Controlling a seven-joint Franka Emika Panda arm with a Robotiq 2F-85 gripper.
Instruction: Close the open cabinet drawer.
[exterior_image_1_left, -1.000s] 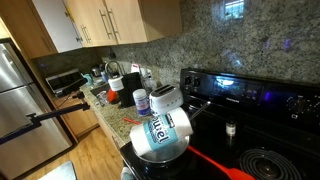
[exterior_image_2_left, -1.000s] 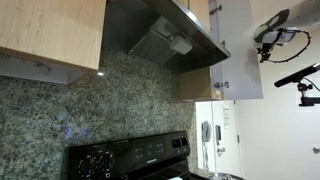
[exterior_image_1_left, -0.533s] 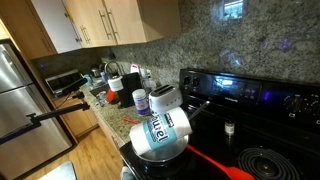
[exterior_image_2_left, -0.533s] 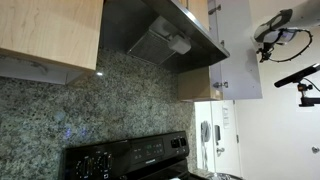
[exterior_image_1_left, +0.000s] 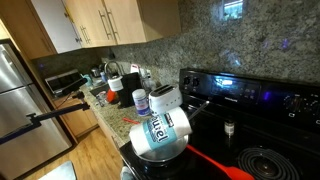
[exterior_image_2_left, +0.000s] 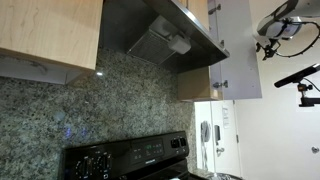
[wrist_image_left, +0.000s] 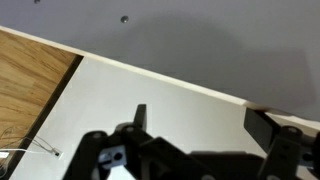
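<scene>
Two fingers (wrist_image_left: 262, 124) apart and empty before a white panel (wrist_image_left: 170, 85); bottles (exterior_image_1_left: 140, 100) on counter (exterior_image_1_left: 108, 113) beside black stove (exterior_image_1_left: 250, 96).

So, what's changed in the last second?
The robot arm beside the pale upper cabinet door drifted slightly up and right in an exterior view. Nothing grasped or released. The black stove and speckled granite backsplash stayed put.

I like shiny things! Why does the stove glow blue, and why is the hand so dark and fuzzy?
In an exterior view, the stove's glossy black control panel reflects bluish light, and that is glare. In the wrist view, the hand sits very close to the camera, so it looks dark and out of focus.
</scene>
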